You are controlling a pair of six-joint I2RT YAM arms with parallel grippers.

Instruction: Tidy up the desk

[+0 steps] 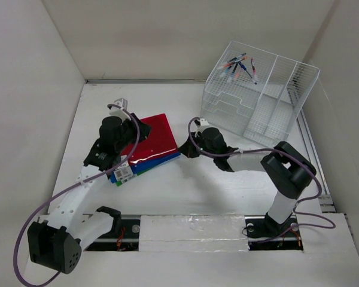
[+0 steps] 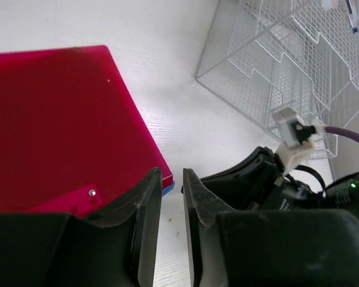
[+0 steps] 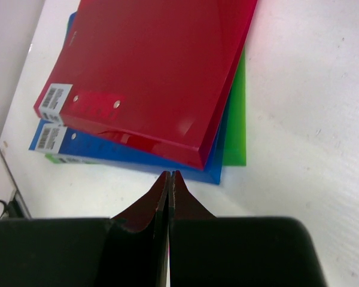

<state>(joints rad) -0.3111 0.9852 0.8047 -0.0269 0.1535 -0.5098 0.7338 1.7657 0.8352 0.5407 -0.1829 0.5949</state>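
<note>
Two robot arms reach over the white desk, which spreads beneath them between upright white panels. The left gripper, its fingers all but pressed together with nothing seen between them, hangs high over the red folder, which tops a stack with a blue folder and a green folder. The right gripper, fingers pressed together, points at the stack's edge, just beside the blue folder. A wire-mesh organizer holding pens stands far right
</note>
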